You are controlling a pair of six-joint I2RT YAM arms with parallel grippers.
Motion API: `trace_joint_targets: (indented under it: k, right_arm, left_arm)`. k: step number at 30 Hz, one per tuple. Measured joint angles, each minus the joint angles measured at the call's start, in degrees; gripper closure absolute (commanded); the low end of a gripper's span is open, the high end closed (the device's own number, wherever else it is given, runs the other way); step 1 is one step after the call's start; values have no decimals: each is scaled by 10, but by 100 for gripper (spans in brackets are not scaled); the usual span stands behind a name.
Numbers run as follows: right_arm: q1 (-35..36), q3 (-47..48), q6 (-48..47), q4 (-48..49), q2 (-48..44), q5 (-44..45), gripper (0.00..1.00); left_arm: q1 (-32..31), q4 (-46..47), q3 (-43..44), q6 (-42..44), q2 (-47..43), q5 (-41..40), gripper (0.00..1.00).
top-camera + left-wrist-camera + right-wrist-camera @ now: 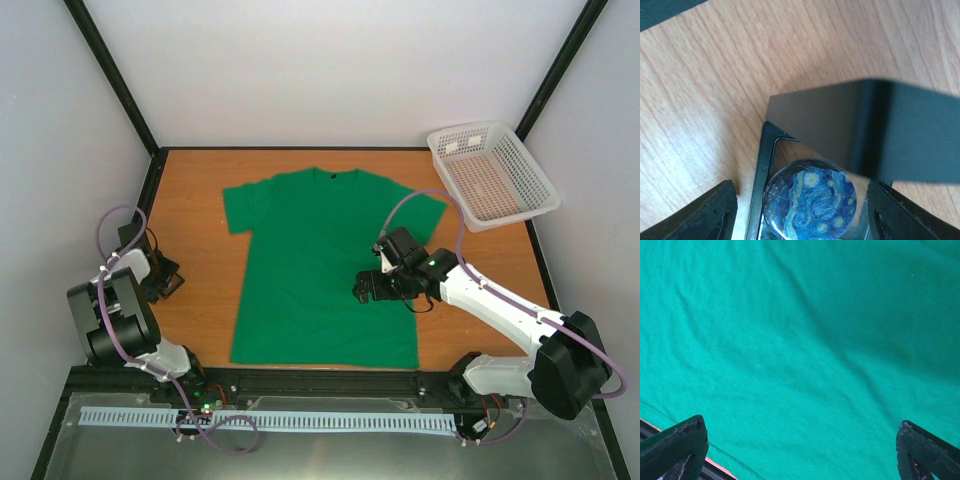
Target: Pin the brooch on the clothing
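Plainly, the left gripper hung released, fingers astride the brooch, which lay in its black case on the table, well apart from the green T-shirt. A good pick would probably pinch the badge's rim squarely, clear of the lid flap. The right gripper gaped over the shirt. The collar label was too small to read.

Round blue swirl-patterned brooch lying in a black square-framed case, dark flap raised over it, fingers spread either side, wood-grain tabletop beneath.
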Motion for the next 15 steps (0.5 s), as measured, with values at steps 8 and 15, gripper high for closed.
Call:
trace_joint_targets:
  k: [8,15]
  right_arm:
    - [0,-2,0,8,4,-2,0]
    - [0,-11,2,12,5,-3,0]
  left_arm:
    - [-3,-2,2,0,9,-10,33]
    - [-4,-5,8,0,13,-18,45]
